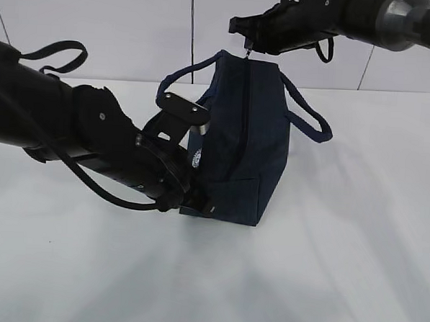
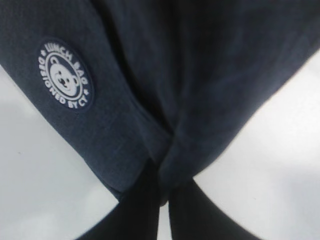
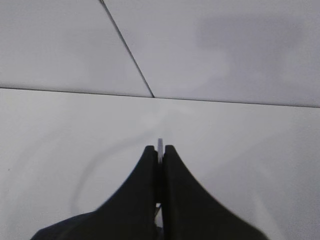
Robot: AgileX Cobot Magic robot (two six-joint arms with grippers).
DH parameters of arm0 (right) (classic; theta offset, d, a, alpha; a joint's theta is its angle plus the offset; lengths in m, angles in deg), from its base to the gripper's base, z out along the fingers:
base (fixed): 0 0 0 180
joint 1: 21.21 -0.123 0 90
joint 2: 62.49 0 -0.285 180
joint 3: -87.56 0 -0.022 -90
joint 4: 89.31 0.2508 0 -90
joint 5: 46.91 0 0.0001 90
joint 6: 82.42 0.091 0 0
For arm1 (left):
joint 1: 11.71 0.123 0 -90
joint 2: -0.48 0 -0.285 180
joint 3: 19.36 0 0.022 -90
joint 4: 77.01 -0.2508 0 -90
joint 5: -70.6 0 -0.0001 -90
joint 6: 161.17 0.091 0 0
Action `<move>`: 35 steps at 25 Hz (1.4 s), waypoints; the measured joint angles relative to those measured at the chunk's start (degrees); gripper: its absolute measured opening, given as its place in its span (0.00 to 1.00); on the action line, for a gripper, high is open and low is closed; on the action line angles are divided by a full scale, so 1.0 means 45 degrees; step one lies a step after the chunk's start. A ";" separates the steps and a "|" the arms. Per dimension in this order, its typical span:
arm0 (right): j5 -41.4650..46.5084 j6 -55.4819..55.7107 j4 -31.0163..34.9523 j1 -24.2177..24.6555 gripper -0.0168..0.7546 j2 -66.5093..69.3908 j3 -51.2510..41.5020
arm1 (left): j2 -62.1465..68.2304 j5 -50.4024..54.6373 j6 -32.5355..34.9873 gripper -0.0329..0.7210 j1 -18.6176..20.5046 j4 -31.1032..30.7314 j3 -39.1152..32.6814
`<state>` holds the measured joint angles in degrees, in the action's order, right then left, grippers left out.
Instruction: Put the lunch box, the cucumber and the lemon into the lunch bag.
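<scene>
Exterior view: your right hand (image 1: 247, 49) pinches the pull (image 1: 246, 53) above the bag (image 1: 248, 148); left hand (image 1: 198, 201) clamps its lower corner, zipper running down between them.

One lunch bag (image 1: 247, 159) stands on the surface (image 1: 339, 268), between two pincers: the left pincer (image 1: 191, 196) at its lower corner, the right pincer (image 1: 244, 41) above its top. Two loop handles (image 1: 311, 123) and one round badge (image 2: 65, 75) show on it.

Dark navy lunch bag (image 1: 248, 155) with a round navy badge (image 2: 65, 75) printed in white, bear face included; white table (image 1: 339, 268); black arms.
</scene>
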<state>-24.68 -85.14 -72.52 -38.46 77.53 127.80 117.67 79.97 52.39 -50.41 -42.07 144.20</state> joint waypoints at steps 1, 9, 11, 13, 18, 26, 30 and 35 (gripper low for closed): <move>0.0221 0.0000 0.0022 0.0000 0.03 0.0000 0.0121 | -0.0132 0.0160 0.0000 0.06 0.0000 0.0230 -0.0027; 0.1267 0.0000 0.0056 0.0048 0.03 0.0000 0.0569 | -0.1276 0.2653 -0.0289 0.59 0.0538 0.1217 -0.0108; 0.1401 0.0000 0.0056 0.0048 0.03 0.0000 0.0569 | -0.1747 0.3225 -0.0955 0.63 0.0830 0.1271 -0.0107; 0.1522 0.0000 0.0084 0.0048 0.03 0.0000 0.0596 | -0.2254 0.3718 -0.1568 0.65 0.1228 0.1318 0.0023; 0.1687 -0.0023 0.0084 0.0066 0.03 0.0000 0.0623 | -0.2722 0.4286 -0.2170 0.66 0.2123 0.1485 0.1792; 0.2052 -0.0023 0.0355 0.0066 0.03 0.0000 0.0623 | -0.0446 0.5525 -0.2545 0.66 0.2566 0.1488 0.6136; 0.2102 -0.0023 0.0355 0.0066 0.03 0.0000 0.0623 | 0.0826 0.6244 -0.2876 0.66 0.2566 0.1440 0.7552; 0.2131 -0.0023 0.0355 0.0066 0.03 0.0000 0.0623 | 0.1891 0.6559 -0.3129 0.66 0.2566 0.1440 0.8435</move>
<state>-15.09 -85.24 -70.92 -38.16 77.53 130.61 126.18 109.49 38.31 -38.86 -35.59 182.16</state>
